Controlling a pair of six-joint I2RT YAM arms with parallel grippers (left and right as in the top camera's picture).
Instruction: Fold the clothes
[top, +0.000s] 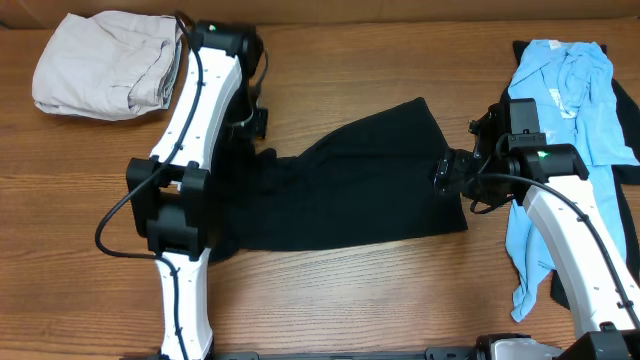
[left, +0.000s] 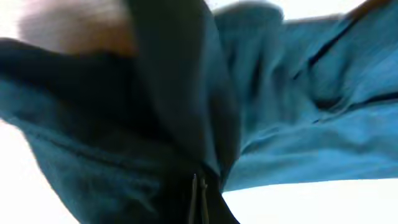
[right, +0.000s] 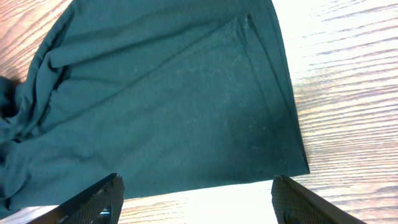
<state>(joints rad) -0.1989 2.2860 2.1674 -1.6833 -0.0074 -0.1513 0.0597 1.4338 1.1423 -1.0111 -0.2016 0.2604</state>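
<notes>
A black garment (top: 350, 190) lies spread across the middle of the wooden table (top: 350, 300). My left gripper (top: 257, 125) is at its bunched left end and is shut on the cloth; the left wrist view is filled with dark fabric (left: 155, 124) right at the closed fingers (left: 199, 199). My right gripper (top: 447, 172) hovers open at the garment's right edge, holding nothing. In the right wrist view the garment's flat hem and corner (right: 186, 106) lie just ahead of the spread fingers (right: 196, 199).
A folded beige garment (top: 105, 62) sits at the far left corner. A light blue shirt (top: 570, 90) lies crumpled along the right edge, partly under my right arm. Bare wood shows along the table's front.
</notes>
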